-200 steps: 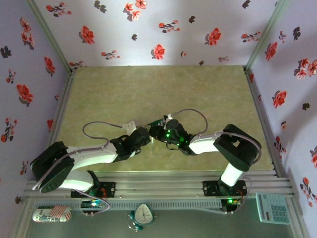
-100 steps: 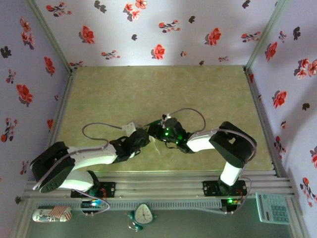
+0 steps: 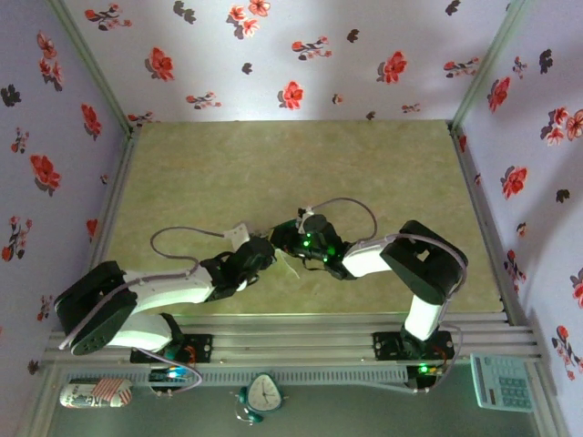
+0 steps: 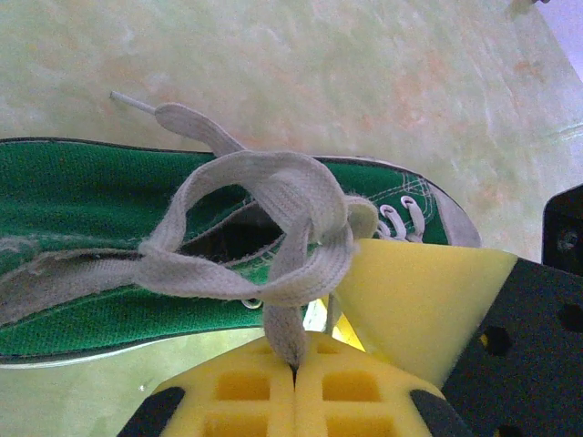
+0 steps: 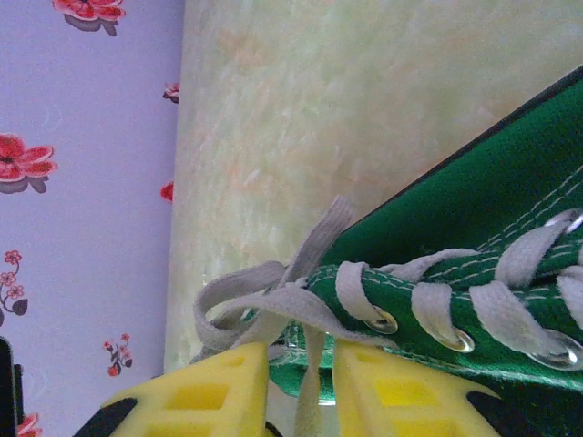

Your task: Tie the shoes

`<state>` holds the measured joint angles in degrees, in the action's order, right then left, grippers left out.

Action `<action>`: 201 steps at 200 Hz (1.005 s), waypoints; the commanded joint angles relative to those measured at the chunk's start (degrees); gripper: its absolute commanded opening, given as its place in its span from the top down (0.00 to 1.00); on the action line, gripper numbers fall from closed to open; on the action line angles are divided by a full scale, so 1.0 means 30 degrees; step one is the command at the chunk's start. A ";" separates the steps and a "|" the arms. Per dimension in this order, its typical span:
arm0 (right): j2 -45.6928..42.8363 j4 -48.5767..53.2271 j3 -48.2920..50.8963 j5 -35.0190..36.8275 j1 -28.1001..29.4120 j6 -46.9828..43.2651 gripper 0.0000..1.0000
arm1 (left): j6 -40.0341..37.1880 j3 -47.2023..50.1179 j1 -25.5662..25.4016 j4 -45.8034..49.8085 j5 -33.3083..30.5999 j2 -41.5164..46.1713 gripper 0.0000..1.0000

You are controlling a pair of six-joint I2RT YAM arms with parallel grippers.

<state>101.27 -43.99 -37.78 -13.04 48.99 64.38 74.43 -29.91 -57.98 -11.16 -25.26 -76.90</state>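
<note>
The shoe (image 4: 91, 200) lies on the bench (image 3: 273, 155), near its middle. Its lace (image 4: 273, 177) forms a loose loop, with no tight bow yet. The left hand (image 4: 293, 375) is pressed together, pinching the lace. The right hand (image 5: 301, 369) is slightly spread around another strand.

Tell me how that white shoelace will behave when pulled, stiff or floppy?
Probably floppy: the shoelace sags in soft loops over the shoe. Likely grippy, since its weave looks fuzzy. It might slip free under a hard tug; the left tool pinches only one strand.
</note>
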 commanded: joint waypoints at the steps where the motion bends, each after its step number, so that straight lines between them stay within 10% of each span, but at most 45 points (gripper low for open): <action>1: 0.0279 -0.0935 -0.0382 -0.0543 -0.0145 0.0350 0.76 | -0.0495 0.0209 -0.0187 -0.0719 0.0087 0.0176 1.00; 59: -0.0176 -0.0402 -0.0181 -0.0325 -0.0194 0.0212 1.00 | -0.0524 0.0294 -0.0187 -0.0705 -0.0006 0.0282 1.00; 94: -0.1439 0.3131 -0.0580 0.0094 -0.0228 -0.1448 1.00 | -0.0940 0.0851 -0.0187 -0.0959 -0.0651 0.1243 0.81; 201: -0.2606 0.9858 -0.2737 0.1238 -0.0217 -0.6370 1.00 | -0.0321 0.2183 0.0312 0.1612 -0.2026 0.2968 0.90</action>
<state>95.55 -19.42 -44.47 -11.31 48.62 49.23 72.73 -24.97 -57.47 -8.01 -28.84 -67.90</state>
